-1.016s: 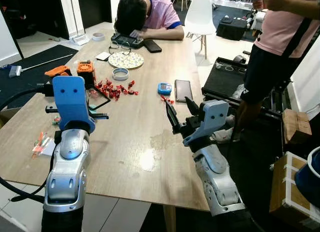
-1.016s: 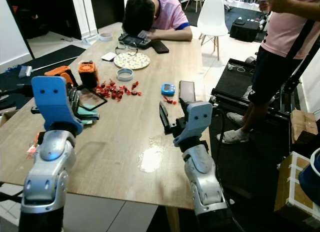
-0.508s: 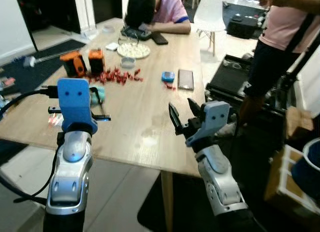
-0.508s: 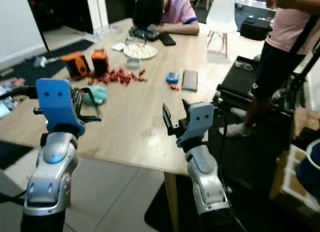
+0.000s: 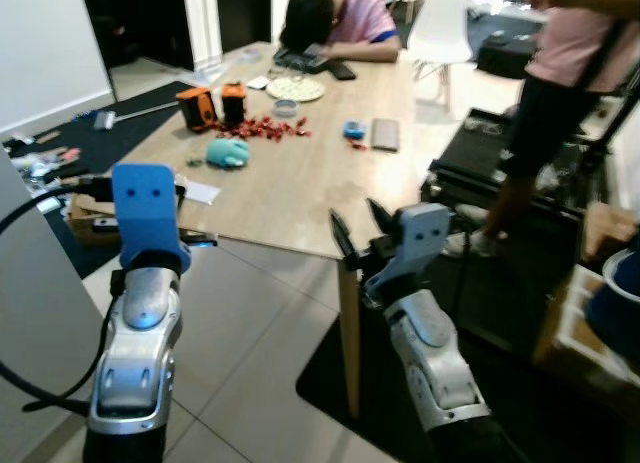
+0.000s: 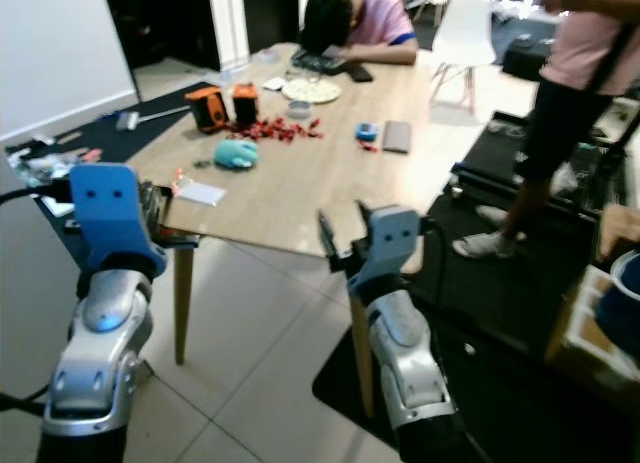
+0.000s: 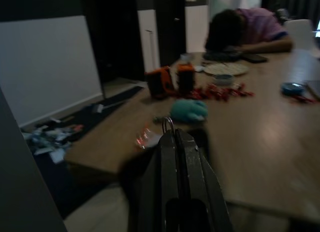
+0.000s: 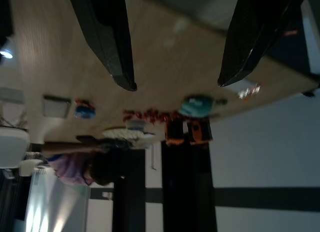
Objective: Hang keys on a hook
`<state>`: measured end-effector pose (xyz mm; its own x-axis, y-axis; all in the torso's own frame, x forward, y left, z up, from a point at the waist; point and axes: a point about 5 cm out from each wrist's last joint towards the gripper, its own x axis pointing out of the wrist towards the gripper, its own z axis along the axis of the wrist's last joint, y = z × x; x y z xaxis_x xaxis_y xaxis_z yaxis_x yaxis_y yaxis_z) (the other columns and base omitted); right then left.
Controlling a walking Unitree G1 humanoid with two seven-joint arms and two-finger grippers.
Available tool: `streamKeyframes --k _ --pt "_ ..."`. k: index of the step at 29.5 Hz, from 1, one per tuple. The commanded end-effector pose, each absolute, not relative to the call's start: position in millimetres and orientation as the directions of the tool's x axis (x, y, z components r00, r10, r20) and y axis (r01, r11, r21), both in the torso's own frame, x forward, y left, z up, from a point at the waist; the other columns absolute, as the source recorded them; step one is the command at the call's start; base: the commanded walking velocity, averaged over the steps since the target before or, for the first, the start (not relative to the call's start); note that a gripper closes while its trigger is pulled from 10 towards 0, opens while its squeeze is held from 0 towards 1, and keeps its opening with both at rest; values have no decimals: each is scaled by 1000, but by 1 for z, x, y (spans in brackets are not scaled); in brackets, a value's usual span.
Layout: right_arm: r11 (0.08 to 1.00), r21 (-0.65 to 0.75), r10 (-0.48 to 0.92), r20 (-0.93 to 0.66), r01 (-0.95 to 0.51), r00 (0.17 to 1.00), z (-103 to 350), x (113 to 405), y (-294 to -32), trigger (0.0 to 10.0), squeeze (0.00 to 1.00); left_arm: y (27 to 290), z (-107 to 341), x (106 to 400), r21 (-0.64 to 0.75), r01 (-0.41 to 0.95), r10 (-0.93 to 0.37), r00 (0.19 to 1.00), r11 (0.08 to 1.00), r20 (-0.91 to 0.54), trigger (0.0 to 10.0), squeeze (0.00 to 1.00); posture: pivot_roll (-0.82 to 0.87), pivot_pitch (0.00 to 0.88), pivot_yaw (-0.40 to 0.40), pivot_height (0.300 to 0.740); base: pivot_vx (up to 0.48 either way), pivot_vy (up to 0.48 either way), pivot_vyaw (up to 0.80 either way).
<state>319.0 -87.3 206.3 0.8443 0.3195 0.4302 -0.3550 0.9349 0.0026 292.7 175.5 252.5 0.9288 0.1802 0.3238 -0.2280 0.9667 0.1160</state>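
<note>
The robot stands back from a long wooden table (image 5: 290, 198), with grey floor tiles below its arms. The left gripper (image 7: 175, 134) is held up in front, and its two black fingers are pressed tight together. A small metal ring (image 7: 167, 125) pokes out from between the tips. I think this is the ring of the keys, so the keys are pinched in the left gripper, up in the air and off the table. The rest of the keys cannot be made out.

The right gripper (image 8: 175, 81) is held up too, near the table's edge. Its fingers are spread wide with nothing between them.

On the table lie a blue-green soft toy (image 5: 228, 151), red candies (image 5: 270, 129), two orange boxes (image 5: 212, 105), a plate (image 5: 295, 88) and a phone (image 5: 384, 134). One person rests their head on the far end. Another person stands by the right side.

No hook can be picked out here. A pale wall (image 5: 50, 43) stands off to the robot's left, on the same side as the arm with the keys. The ring sticks out straight past the fingertips, along the fingers. So I think the left arm must point those tips at a hook once one is found, and the robot may have to turn to find it
</note>
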Motion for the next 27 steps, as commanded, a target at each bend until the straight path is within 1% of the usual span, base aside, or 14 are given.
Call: streamKeyframes --k 1,7,27 --pt "931 10 328 420 -366 846 202 318 -84 10000 0 180 250 292 133 -252 199 926 959 320 10000 0 171 112 -45 740 -401 0 0" --pt "930 11 330 420 -368 846 202 318 -83 10000 0 180 250 292 134 -253 200 926 958 321 10000 0 171 112 -45 740 -334 0 0" --pt "927 12 336 421 -375 843 202 318 -81 10000 0 178 248 290 150 -243 185 929 958 321 10000 0 177 119 -46 740 0 0 0"
